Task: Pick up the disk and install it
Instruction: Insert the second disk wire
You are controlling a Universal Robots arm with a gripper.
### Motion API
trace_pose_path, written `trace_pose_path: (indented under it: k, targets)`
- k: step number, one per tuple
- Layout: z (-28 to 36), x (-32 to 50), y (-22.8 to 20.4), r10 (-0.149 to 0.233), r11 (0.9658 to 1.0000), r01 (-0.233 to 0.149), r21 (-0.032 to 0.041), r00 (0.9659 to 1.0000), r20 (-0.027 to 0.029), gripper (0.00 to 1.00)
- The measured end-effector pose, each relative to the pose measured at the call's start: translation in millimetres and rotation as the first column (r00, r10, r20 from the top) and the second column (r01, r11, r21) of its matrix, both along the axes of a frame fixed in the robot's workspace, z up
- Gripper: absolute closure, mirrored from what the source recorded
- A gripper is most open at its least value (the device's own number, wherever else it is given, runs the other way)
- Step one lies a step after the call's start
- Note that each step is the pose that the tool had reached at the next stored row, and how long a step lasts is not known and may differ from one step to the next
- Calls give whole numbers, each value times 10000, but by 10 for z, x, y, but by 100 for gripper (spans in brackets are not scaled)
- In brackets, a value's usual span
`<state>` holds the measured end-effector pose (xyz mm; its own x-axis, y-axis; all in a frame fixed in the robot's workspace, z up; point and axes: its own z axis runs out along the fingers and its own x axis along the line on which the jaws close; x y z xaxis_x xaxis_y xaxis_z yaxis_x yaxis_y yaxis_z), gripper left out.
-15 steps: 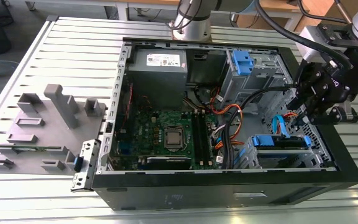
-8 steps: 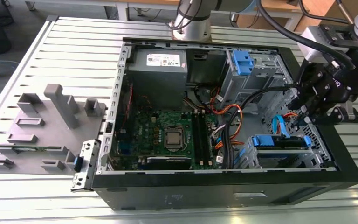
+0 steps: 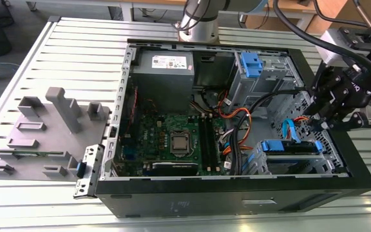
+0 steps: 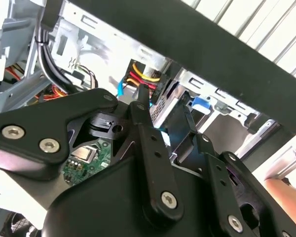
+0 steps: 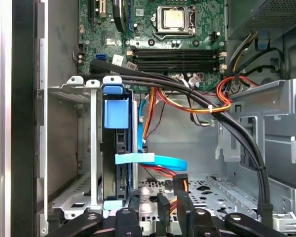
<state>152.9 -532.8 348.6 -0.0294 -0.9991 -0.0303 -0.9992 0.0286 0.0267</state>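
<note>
Exterior view: an open desktop computer case (image 3: 237,203) lies on its side on a ribbed, light-metal table (image 3: 82,53), its motherboard (image 3: 172,140) facing up. On the exterior view's left, a grey fixture plate (image 3: 37,140) with upright blocks rests on the same table, just beside the case. Beyond the table, the arm's silver base column (image 3: 198,19) stands behind the case, with a grey floor and wooden furniture edges farther back. The gripper (image 3: 330,123) hangs over the case's edge on the exterior view's right, above the lower drive cage (image 3: 289,162). The disk (image 3: 290,147), in its blue bracket, sits in that cage, seated edge-on between the metal walls in the first wrist view (image 5: 119,148). A light-blue data cable (image 5: 153,160) curves just beside it. The fingers (image 5: 180,197) stand parted with nothing between them, close to the disk but apart from it.
</note>
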Motion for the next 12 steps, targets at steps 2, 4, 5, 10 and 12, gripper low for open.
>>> trace_pose_path:
  k: [2, 4, 5, 10, 12]
  targets:
    - [-12, 13, 1, 0, 9999, 0, -103, 10000, -7, 58]
    - [-28, 24, 2, 0, 9998, 0, -223, 10000, -18, 58]
    - [-36, 30, 3, 0, 9996, 0, -285, 10000, -24, 58]
    - [-58, 64, 7, 0, 9988, -2, -489, 10000, -46, 58]
    - [-61, 65, 7, -2, 9987, 0, -503, 10000, -47, 58]
